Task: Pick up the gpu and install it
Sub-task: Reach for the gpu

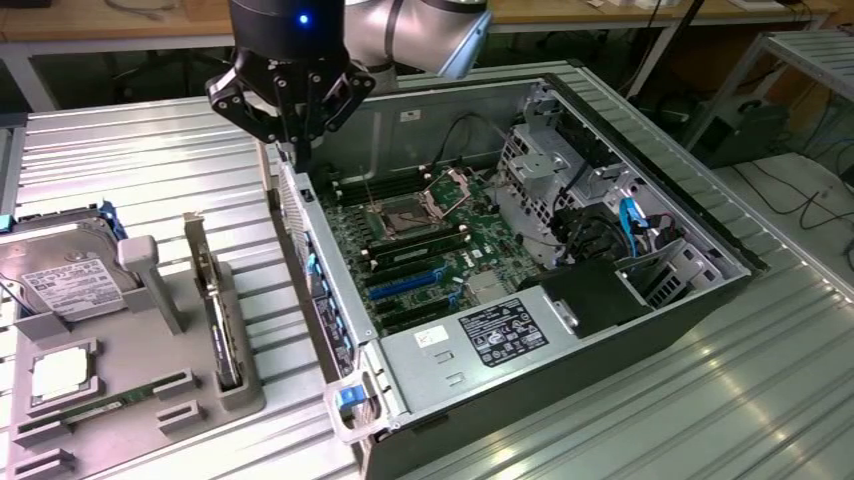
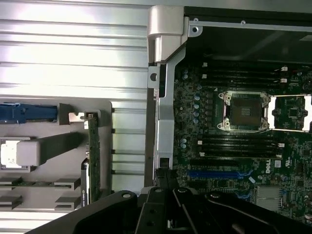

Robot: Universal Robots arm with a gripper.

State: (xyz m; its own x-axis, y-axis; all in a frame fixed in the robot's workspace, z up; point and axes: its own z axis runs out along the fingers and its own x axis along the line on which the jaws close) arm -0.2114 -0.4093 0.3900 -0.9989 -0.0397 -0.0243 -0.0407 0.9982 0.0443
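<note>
The gpu (image 1: 214, 300) stands on edge in a grey holder (image 1: 240, 390) at the exterior view's left, its silver bracket strip rising at the far end. The wrist view catches it edge on as a thin green-black strip, the gpu (image 2: 93, 156). My gripper (image 1: 296, 150) hangs above the rear wall of the open computer case (image 1: 314, 270), to the right of the gpu and well above it. Its black fingers are shut with nothing between them. In the wrist view the gripper (image 2: 165, 178) sits over the case's rear edge. The blue slot (image 1: 400, 285) (image 2: 214, 173) on the motherboard is bare.
On the same grey rack lie a silver hard drive (image 1: 60, 275), a processor chip (image 1: 60, 372) and a green memory stick (image 1: 94, 408). Inside the case are the CPU socket (image 2: 243, 111), a drive cage (image 1: 547, 165) and the power supply (image 1: 494, 335). Ribbed metal table (image 1: 174, 160) lies all around.
</note>
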